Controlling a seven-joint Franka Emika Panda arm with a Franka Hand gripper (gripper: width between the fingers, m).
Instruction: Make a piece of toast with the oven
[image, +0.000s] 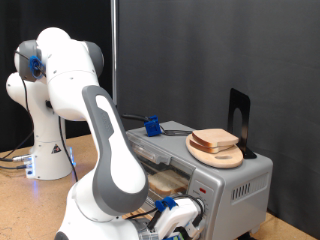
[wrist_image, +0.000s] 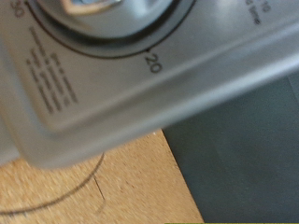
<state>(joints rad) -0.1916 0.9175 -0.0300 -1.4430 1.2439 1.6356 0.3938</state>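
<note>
Two slices of toast lie on a round wooden board on top of the oven, towards the exterior view's right. At the exterior view's bottom the hand sits low against the oven's front, by the knobs. I cannot tell whether its fingers are spread or pressed together. The wrist view shows a dial ring marked 20 above the wooden surface

one oven, two toast slices on one board
</note>
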